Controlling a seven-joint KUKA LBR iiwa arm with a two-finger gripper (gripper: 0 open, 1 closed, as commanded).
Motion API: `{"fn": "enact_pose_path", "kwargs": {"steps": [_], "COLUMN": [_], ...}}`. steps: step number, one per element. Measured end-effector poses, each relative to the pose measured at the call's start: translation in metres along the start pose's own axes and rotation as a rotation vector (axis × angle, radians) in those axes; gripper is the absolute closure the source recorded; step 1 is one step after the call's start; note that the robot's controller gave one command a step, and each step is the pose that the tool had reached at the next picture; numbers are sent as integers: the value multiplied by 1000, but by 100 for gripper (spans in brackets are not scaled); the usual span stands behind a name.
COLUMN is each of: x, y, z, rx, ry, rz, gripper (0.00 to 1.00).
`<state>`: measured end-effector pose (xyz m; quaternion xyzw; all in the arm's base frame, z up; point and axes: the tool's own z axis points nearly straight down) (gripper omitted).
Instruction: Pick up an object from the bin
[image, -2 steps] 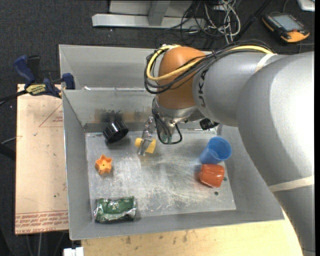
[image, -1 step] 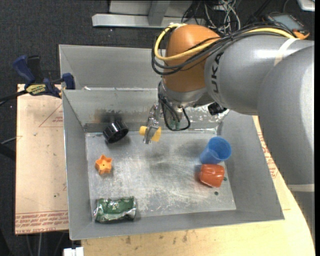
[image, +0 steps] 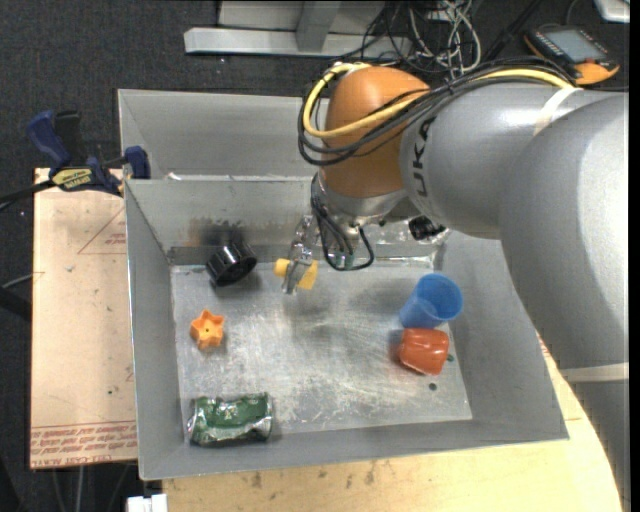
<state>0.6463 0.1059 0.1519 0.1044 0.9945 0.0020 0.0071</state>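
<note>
From my station I see the gripper (image: 296, 268) low in the bin (image: 150, 300), near the middle of its back wall. Its fingers are drawn close together on a small yellow thing (image: 305, 274), which shows on both sides of them. It seems to hang a little above the floor, but I cannot tell this well. Beside it, along the back wall, a black cup (image: 230, 263) lies on its side. An orange star-shaped piece (image: 207, 328) is near the view's left wall, and a green crumpled packet (image: 230, 418) lies in the front left corner. Toward the right wall a blue cup (image: 433, 300) lies just beside a red-orange lump (image: 423, 350).
</note>
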Motion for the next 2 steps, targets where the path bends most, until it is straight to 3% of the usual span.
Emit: {"fn": "enact_pose_path", "kwargs": {"steps": [1,2], "x": [6,5], "y": [-1,4], "z": [-17,-67], "rx": [8,3], "ry": [24,10], "rz": [-1,3], "gripper": [100,100]}}
